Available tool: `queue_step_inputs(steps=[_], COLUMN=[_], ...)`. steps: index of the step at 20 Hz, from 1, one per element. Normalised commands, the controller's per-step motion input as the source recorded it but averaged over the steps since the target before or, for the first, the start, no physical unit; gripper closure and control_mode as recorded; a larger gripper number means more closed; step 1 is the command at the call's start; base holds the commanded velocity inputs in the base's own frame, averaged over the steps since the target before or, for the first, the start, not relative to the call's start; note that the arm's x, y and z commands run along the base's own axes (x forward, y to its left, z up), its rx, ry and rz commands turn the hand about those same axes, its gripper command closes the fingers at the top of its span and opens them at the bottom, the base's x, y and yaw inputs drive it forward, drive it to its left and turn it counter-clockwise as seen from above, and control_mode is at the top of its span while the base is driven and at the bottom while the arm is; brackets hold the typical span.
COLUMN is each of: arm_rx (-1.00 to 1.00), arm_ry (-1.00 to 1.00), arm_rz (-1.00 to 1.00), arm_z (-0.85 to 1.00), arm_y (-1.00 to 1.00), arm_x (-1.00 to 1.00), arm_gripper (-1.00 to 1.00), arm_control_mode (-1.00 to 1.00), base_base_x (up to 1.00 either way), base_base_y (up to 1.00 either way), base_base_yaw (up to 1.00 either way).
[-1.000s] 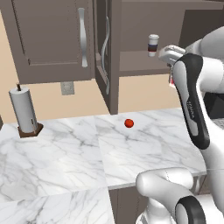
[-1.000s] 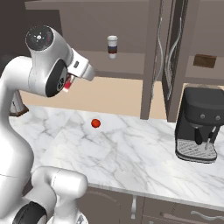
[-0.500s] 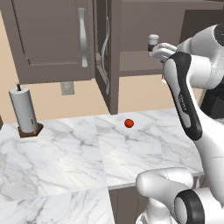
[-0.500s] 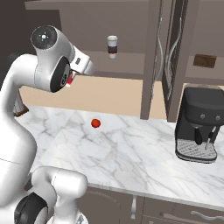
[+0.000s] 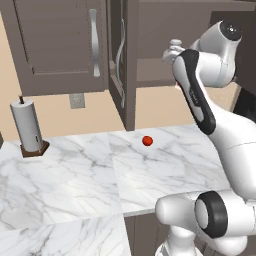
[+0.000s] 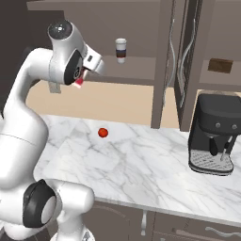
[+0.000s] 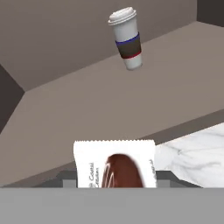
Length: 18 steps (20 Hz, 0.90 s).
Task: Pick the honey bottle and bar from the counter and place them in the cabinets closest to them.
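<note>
Gripper [image 6: 81,81] pinches the bar [image 7: 115,164] by one end, wrapper jutting forward, raised at the mouth of the open cabinet [image 6: 141,33], evidently so it can slide in flat. Counter [image 6: 141,164] lies well below. On the shelf [image 7: 109,105] a paper cup [image 7: 127,38] stands farther in, leaving bare board ahead. A red ball [image 6: 102,132] rests on the marble.

Open cabinet shelf [image 7: 65,113] mostly bare; paper cup [image 7: 127,38] stands toward the back. Open doors [image 6: 188,56] flank the right side of the opening.
</note>
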Motion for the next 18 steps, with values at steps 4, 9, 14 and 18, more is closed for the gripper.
queue_step_inputs(steps=[4,9,14,18], arm_rx=[0.00,0.00,0.00,0.00], arm_ry=[0.20,0.04,-0.01,0.00], arm_rz=[0.00,0.00,0.00,0.00], arm_z=[0.03,0.00,-0.05,-0.12], arm_y=[0.05,0.00,0.02,0.08], arm_x=[0.55,0.08,0.12,0.28], arm_gripper=[1.00,1.00,1.00,1.00], arm_control_mode=[-1.00,-1.00,-1.00,-1.00], base_base_x=[0.00,0.00,0.00,0.00], base_base_y=[0.00,0.00,0.00,0.00], base_base_yaw=[0.00,0.00,0.00,0.00])
